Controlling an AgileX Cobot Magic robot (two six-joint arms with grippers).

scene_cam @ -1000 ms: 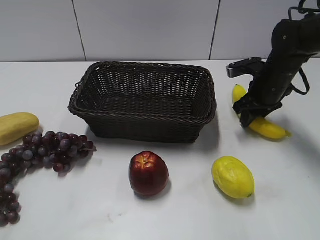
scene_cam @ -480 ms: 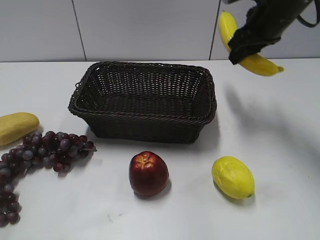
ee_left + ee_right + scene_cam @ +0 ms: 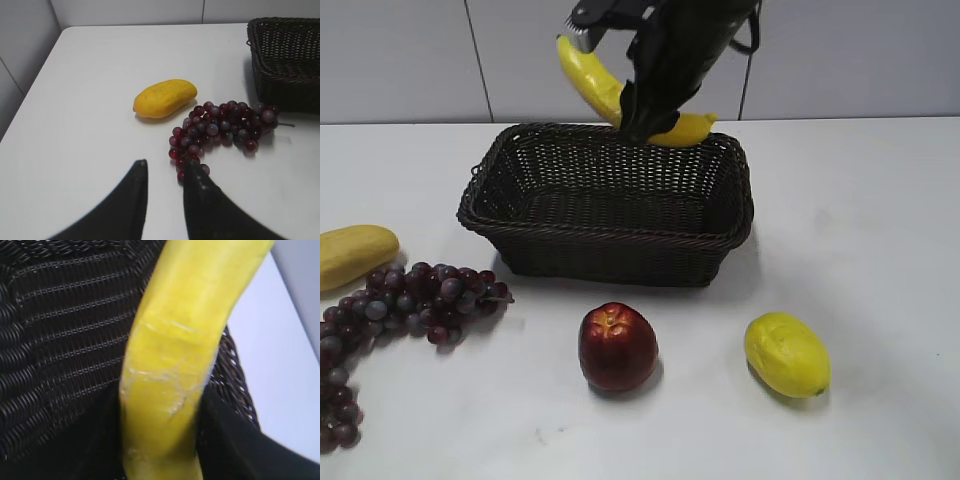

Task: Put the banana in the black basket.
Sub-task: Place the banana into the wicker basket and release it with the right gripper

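The bright yellow banana [image 3: 590,78] hangs in the air above the back rim of the black basket [image 3: 520,222], held crosswise in my right gripper [image 3: 638,112], which is shut on it. In the right wrist view the banana [image 3: 175,365] fills the frame between the dark jaws [image 3: 162,432], with the basket's woven floor [image 3: 60,330] below. My left gripper [image 3: 165,167] is open and empty, well above the white table beside the grapes, and is out of the exterior view.
Purple grapes [image 3: 400,300] and a stubby pale yellow fruit [image 3: 350,252] lie left of the basket, also seen in the left wrist view [image 3: 225,127] [image 3: 165,98]. A red apple [image 3: 617,346] and an egg-shaped yellow fruit [image 3: 786,354] sit in front of the basket.
My right gripper lifted the banana off the table at the right and carried it up and leftward to above the basket's back edge. The other fruit has not moved.
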